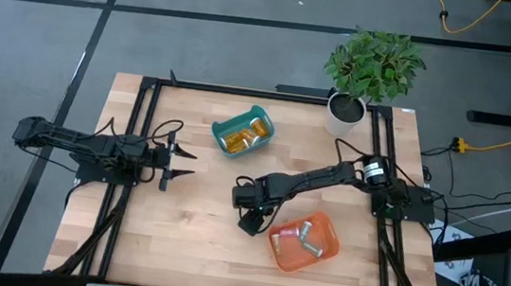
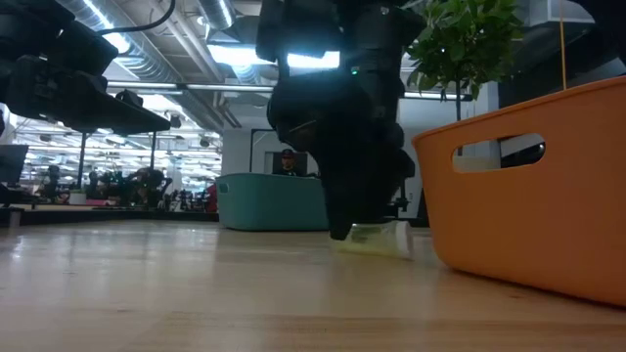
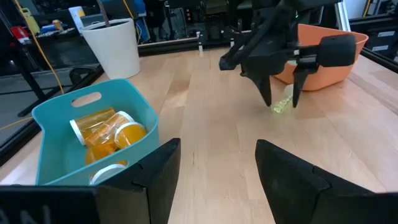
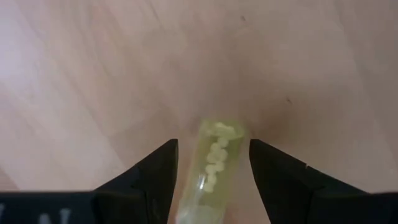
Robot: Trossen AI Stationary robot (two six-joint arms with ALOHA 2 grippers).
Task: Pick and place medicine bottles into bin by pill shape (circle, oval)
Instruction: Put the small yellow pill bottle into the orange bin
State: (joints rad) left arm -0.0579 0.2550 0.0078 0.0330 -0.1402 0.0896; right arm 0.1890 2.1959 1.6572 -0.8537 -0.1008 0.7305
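A pale yellow-green medicine bottle [image 4: 214, 162] with small pills inside lies on its side on the table, just left of the orange bin [image 1: 275, 247]. It also shows in the low view [image 2: 380, 238] and the left wrist view [image 3: 281, 104]. My right gripper [image 4: 213, 146] points down over it, open, one finger on either side with a small gap to each. In the high view the gripper [image 1: 249, 222] hides the bottle. My left gripper [image 1: 180, 162] is open and empty above the table's left part.
A teal bin [image 1: 220, 126] at the far middle holds amber bottles [image 3: 106, 130] with white caps. The orange bin holds pastel bottles [image 1: 304, 240]. A potted plant [image 1: 346, 114] stands at the far right corner. Bare wood lies between the two arms.
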